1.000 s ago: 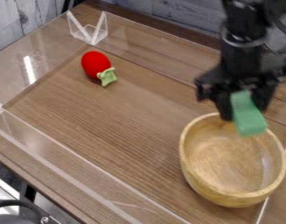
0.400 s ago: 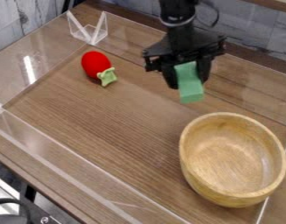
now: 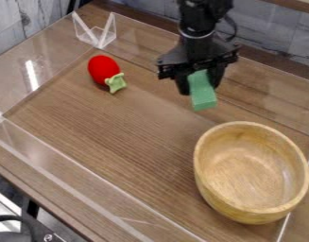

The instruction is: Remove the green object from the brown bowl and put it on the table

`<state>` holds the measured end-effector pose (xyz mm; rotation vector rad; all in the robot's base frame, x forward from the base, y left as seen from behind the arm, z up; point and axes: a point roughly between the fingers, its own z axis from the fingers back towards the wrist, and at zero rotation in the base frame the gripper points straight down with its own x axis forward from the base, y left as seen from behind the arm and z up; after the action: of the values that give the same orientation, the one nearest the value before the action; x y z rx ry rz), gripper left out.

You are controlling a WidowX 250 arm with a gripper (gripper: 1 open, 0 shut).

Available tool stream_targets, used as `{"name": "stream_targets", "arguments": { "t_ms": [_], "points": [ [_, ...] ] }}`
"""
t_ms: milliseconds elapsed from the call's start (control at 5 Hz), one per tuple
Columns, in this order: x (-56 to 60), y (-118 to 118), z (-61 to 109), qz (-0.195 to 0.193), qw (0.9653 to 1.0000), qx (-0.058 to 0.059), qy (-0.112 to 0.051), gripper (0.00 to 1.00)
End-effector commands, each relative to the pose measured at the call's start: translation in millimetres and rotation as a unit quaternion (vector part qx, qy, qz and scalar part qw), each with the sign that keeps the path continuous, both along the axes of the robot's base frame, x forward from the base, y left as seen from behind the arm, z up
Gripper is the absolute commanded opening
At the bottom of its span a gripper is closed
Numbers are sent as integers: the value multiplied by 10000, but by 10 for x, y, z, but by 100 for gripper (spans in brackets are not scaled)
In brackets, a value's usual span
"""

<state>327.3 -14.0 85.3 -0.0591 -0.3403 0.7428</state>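
Observation:
The green object [image 3: 202, 91], a flat light-green block, hangs tilted from my gripper [image 3: 197, 77], which is shut on its upper end. It hovers just above the table [image 3: 119, 142], up and to the left of the brown bowl [image 3: 251, 172]. That bowl, wide and made of tan wood, sits at the lower right with nothing inside it. The black arm comes down from the top of the camera view and hides the block's top edge.
A red strawberry toy [image 3: 105, 70] with a green leafy top lies at the upper left. Clear plastic walls [image 3: 43, 71] run along the table's edges, with a folded clear piece [image 3: 96, 31] at the back left corner.
My gripper has carried the green block from above the bowl's rim leftward and away over the bare table. In the last half second it lowered slightly.

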Motion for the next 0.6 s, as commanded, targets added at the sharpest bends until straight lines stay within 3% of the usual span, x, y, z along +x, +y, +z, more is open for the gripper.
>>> {"name": "stream_targets", "arguments": {
  "t_ms": [0,400],
  "points": [
    [67,89,192,-78,9994,138,-323,0],
    [-38,180,311,-23,9990,327,-315,0]
  ]
}}
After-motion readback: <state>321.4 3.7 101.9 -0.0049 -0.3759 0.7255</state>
